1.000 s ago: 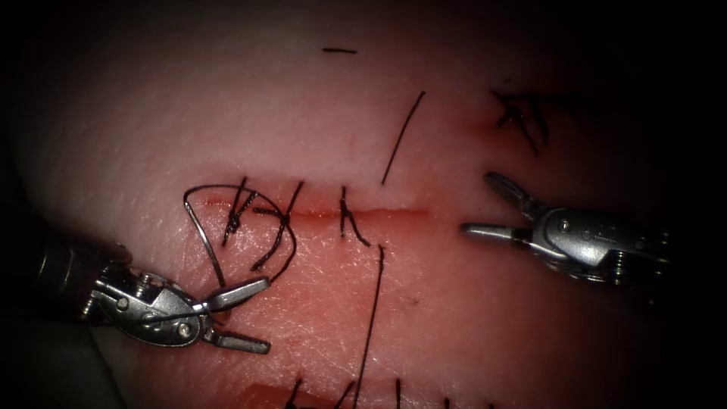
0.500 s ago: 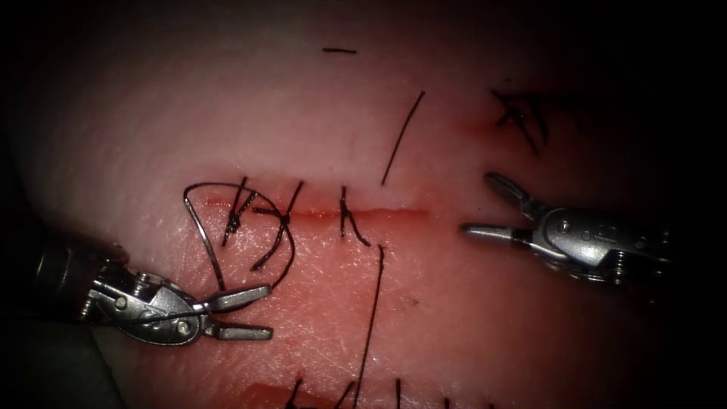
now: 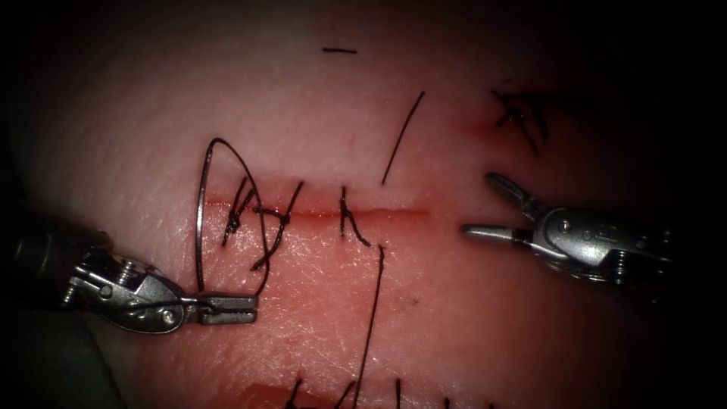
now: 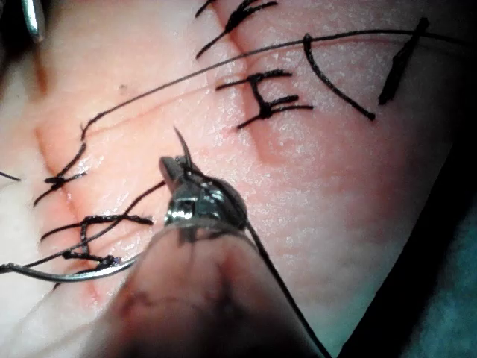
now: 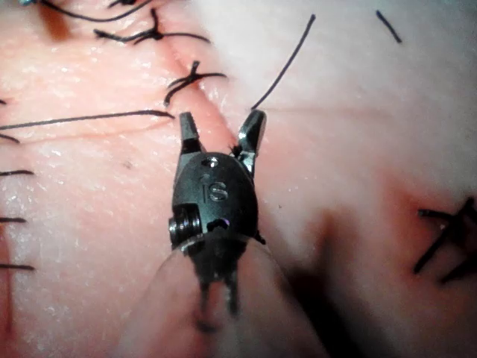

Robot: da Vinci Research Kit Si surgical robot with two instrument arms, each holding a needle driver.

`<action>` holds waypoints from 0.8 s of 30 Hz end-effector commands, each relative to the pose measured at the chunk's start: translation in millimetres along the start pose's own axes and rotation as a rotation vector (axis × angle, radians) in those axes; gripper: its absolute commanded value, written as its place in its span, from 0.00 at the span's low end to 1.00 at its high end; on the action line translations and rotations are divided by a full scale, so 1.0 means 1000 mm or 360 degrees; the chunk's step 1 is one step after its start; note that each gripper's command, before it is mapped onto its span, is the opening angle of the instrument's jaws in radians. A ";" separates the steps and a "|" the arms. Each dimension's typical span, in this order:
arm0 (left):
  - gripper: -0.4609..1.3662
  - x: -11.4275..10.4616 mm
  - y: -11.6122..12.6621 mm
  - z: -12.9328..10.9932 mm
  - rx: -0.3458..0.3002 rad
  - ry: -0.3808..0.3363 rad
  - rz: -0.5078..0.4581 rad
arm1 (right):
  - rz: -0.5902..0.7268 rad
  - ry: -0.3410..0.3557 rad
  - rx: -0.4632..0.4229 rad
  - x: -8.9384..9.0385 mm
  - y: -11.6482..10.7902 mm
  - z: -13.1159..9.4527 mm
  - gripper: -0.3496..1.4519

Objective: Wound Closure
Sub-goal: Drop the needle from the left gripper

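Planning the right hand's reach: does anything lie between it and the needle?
Left hand shut on the needle near one end, out of tissue. Open, empty right hand: flat tied stitches along the cut, an untied strand and the needle's own thread loop lie between.

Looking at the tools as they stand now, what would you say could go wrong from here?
1. The left tool grips the needle near one end, free of the tissue; it might swivel in that end grip.
2. The thread loops over the finished stitches and may snag.
3. The right tool hangs open and empty beside the cut, offering no support.
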 end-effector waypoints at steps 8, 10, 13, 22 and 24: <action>0.06 -0.0033 -0.0046 -0.0053 -0.0268 -0.0289 0.0089 | -0.0009 0.0001 0.0002 0.0000 0.0000 0.0000 0.71; 0.06 -0.0041 -0.0055 -0.0061 -0.0308 -0.0376 0.0123 | -0.0009 0.0001 0.0001 0.0000 0.0000 0.0000 0.71; 0.06 -0.0055 -0.0066 -0.0069 -0.0384 -0.0525 0.0182 | -0.0019 0.0000 0.0002 0.0000 0.0000 0.0000 0.71; 0.06 -0.0074 -0.0082 -0.0057 -0.0550 -0.0957 0.0453 | -0.0028 0.0000 0.0003 0.0000 -0.0001 0.0000 0.71; 0.06 -0.0073 -0.0085 -0.0052 -0.0577 -0.1027 0.0518 | -0.0028 0.0000 0.0003 0.0000 -0.0001 0.0000 0.71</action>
